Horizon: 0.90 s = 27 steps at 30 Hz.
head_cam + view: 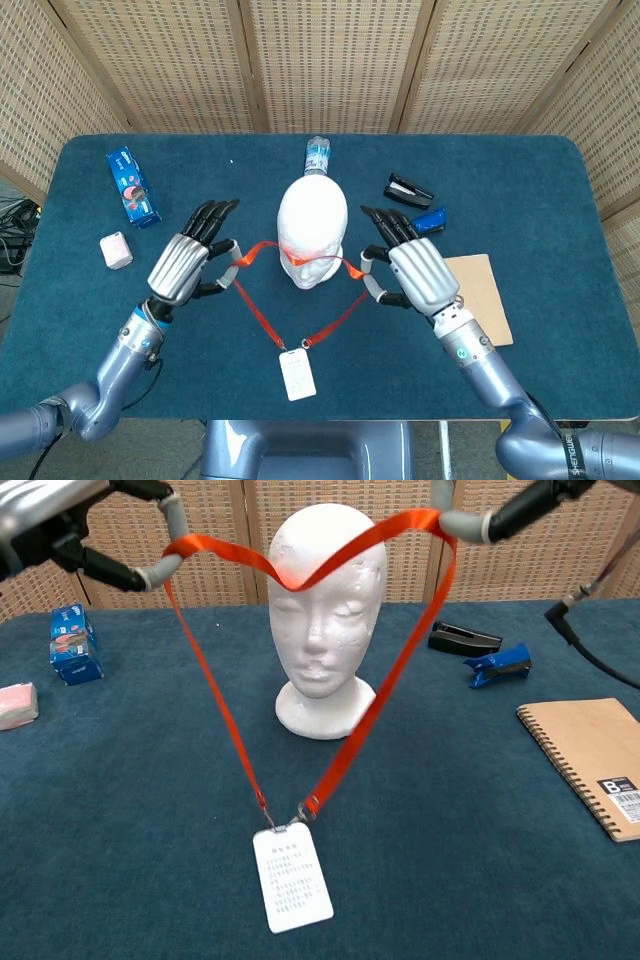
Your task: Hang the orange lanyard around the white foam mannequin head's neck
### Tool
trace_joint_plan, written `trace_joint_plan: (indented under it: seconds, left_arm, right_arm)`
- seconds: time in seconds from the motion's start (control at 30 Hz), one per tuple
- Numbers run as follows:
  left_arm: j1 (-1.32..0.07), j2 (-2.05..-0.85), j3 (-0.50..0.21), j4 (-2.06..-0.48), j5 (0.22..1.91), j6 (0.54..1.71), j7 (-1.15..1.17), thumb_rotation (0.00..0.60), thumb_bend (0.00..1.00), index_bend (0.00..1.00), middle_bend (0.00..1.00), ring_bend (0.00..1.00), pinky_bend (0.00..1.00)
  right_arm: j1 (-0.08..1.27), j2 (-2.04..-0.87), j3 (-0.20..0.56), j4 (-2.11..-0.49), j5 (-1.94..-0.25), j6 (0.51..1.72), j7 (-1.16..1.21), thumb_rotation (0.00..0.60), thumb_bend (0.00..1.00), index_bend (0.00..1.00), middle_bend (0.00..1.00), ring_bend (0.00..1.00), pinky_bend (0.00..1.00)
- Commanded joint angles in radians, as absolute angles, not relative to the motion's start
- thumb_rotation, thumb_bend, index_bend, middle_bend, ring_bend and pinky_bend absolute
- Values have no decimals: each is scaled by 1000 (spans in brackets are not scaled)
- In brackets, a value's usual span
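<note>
Over at nine o'clock on the blue table (520, 190) lies a small pink block (116, 250), with a blue snack packet (132, 186) just beyond it toward ten. The left hand (184, 263) is raised above the cloth, pinching the orange lanyard (225, 720) between thumb and a finger while the other fingers point forward and spread. The strap runs from there across the forehead of the white foam mannequin head (327, 610), which stands upright at the centre, and its white ID card (291, 877) hangs low at six o'clock, touching or nearly touching the cloth. A plastic bottle (318, 155) lies behind the head at twelve. The right hand (413, 271) pinches the strap's other side the same way. At two o'clock sit a black stapler (409, 189) and a blue clip (426, 221); a brown spiral notebook (592, 757) lies at three.
</note>
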<state>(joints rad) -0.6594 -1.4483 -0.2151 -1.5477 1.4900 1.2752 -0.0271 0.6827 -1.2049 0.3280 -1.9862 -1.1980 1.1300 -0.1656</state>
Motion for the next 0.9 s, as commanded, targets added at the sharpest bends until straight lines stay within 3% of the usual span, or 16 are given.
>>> trace_joint_plan:
  seconds: [0.03,0.37,0.9]
  left_arm:
    - [-692,-1422,-281,-1584,1413,1234,-11,600,454,727,0,0,0]
    - [-737,-1421,-356,-1555,1293,1170,-7,600,454,727,0,0,0]
    - [-853,-1490,-437,-1386,1061,1017,36,600,454,703,0,0,0]
  right_arm:
    - [715,-1176,393,-2022,-1117,1121,-144,600,692,700,81,0,0]
    - [769,-1180,446,-1983,-991,1110,-172,600,693,700,82,0,0]
    - [893,-1237,487,-1762,-709,1029,-219,600,692,699,85,0,0]
